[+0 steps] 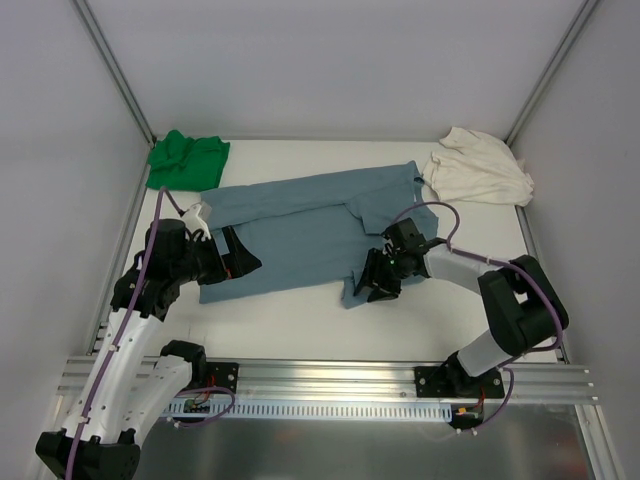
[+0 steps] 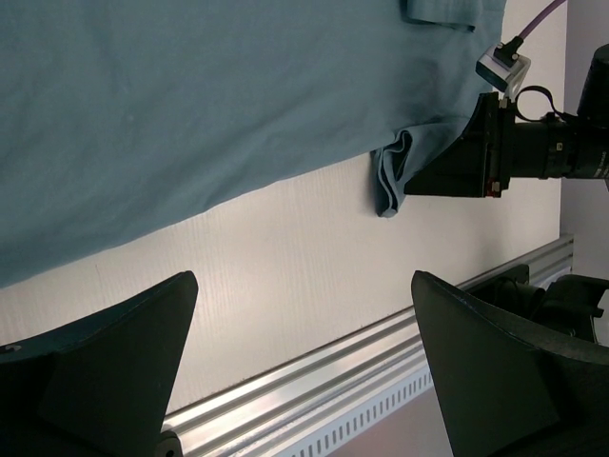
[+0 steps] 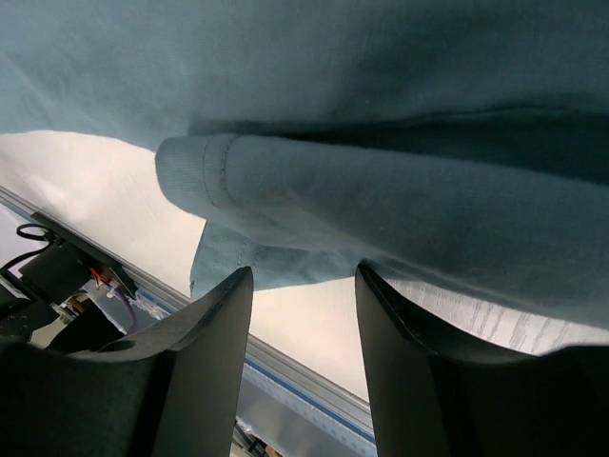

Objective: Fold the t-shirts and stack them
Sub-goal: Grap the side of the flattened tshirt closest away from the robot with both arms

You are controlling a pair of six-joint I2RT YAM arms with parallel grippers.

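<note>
We show the dusty blue-grey cloth t-shirt lying at centre frame on the white table. We judge it light and limp, best taken at the hem corners. At its lower right hem the right gripper is closing on a bunched fold. At its lower left the left gripper is spread wide and holds nothing.

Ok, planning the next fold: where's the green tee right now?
In the top view, the green tee lies bunched in the far-left corner, just beyond the blue tee.
</note>
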